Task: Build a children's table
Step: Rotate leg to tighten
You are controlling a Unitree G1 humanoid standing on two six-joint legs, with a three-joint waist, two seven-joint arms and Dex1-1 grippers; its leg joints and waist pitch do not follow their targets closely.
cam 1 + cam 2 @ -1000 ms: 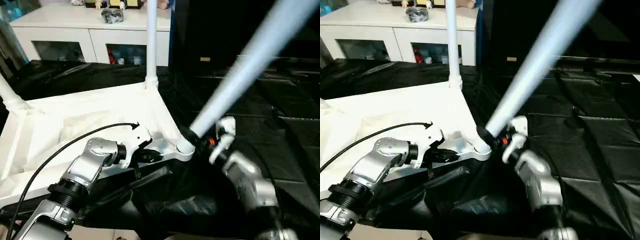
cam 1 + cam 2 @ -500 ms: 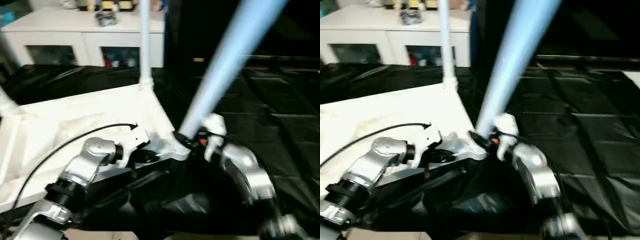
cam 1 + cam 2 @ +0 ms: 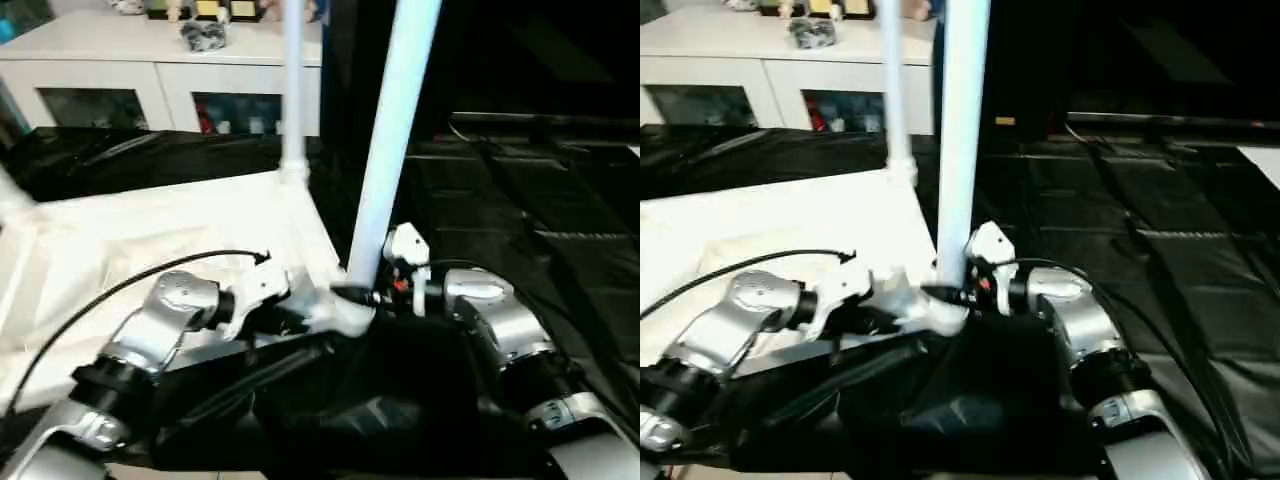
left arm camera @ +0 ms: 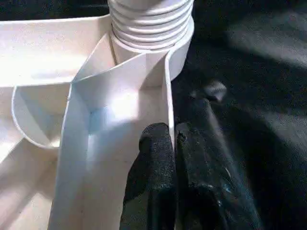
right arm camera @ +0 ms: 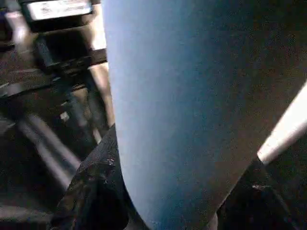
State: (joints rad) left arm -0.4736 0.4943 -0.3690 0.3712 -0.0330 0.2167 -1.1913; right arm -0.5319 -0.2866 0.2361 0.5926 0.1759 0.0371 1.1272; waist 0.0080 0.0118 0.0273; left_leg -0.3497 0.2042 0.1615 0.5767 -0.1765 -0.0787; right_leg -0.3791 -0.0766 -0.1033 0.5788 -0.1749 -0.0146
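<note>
Surface: you're looking down at black sheeting (image 3: 520, 220), wrinkled and glossy, covering the whole work area.
Room: white cabinet (image 3: 150, 75) with glass doors along the back; small items on top of it, too blurred to name. Dark behind it on your right side.
Tabletop: white tabletop (image 3: 150, 240) lies upside down on the sheeting, ribbed underside up, mostly on your left half.
Fitted legs: far leg (image 3: 292, 80) stands upright in the far corner socket. Another leg (image 3: 12, 195) shows at the left edge, rising from that corner.
Near leg: near leg (image 3: 962, 130) stands close to vertical, its foot at the near right corner socket (image 3: 350, 312). In the left wrist view you see its threaded end (image 4: 151, 24) sitting in the socket; how far it is seated you cannot tell.
Left gripper: left gripper (image 4: 173, 143) has its jaws nearly closed, pinching the thin rim wall of the tabletop just beside that corner socket. One finger sits inside the rim, one outside.
Right gripper: right gripper (image 3: 362, 296) is at the base of the near leg, just above the socket, jaws about half spread and clamped round the tube. In the right wrist view the leg fills the space between the black fingers (image 5: 91, 191).
Relation: both grippers meet at the same corner, left on the rim, right on the leg, close together but not touching.
Cable: black cable (image 3: 150, 275) arcs over your left forearm.
</note>
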